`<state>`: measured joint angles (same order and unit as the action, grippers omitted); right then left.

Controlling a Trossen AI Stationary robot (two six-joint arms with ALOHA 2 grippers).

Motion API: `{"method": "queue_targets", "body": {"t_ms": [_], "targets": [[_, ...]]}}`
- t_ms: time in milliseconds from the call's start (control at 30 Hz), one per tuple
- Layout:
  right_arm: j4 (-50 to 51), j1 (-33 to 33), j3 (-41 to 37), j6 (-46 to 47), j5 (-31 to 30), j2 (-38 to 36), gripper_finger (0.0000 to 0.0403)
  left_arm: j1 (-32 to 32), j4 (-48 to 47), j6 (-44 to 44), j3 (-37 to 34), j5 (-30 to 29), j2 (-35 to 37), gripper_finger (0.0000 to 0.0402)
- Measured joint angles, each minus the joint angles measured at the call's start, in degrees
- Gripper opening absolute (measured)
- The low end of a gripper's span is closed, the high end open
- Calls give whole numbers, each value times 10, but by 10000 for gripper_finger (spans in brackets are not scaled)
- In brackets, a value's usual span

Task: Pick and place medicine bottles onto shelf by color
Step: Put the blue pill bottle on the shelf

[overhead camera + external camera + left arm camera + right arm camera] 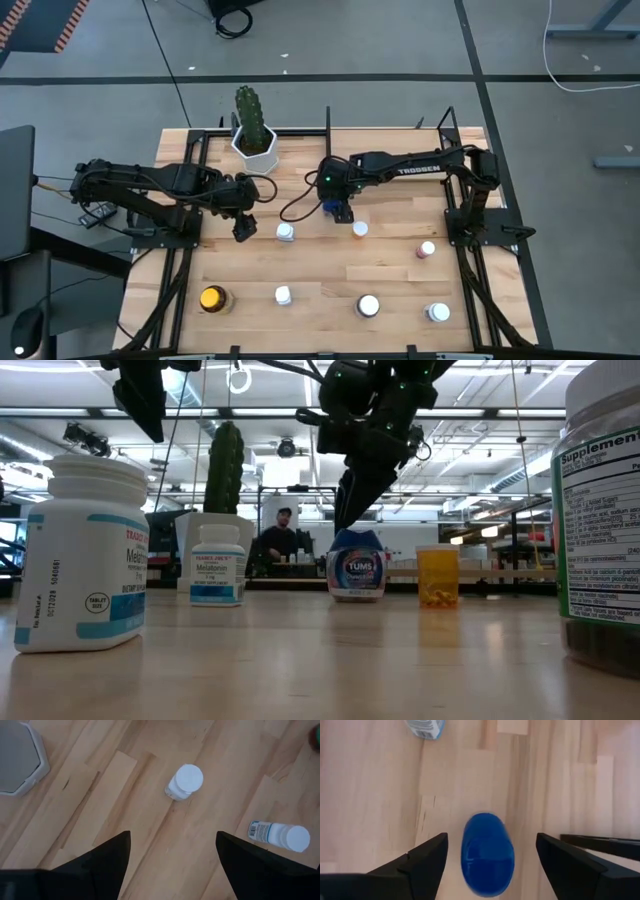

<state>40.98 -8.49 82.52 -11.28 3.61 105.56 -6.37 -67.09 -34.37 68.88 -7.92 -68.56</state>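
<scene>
Bottles all on the tabletop (pixel 400 290), none visibly shelved; right gripper (pixel 487 851) spread over the blue-capped bottle (pixel 488 854); left gripper (pixel 172 851) spread, empty.

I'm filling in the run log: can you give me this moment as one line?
right gripper: open, above blue-capped bottle, not gripping | left gripper: open, empty, over the table near white-capped bottle

Bright, even overhead light, soft shadows.
Ceiling strips (pixel 300 405) glare in the low view; its nearest bottle (pixel 85 550) and jar (pixel 600 510) are legible, and the blue cap (pixel 487 855) is soft.
</scene>
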Motion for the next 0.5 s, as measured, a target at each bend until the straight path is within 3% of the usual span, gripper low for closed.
{"method": "queue_targets", "body": {"t_ms": [500], "targets": [[-15, 0, -61, 22, 7, 0, 324, 0, 0, -11, 0, 0, 0, 298]]}}
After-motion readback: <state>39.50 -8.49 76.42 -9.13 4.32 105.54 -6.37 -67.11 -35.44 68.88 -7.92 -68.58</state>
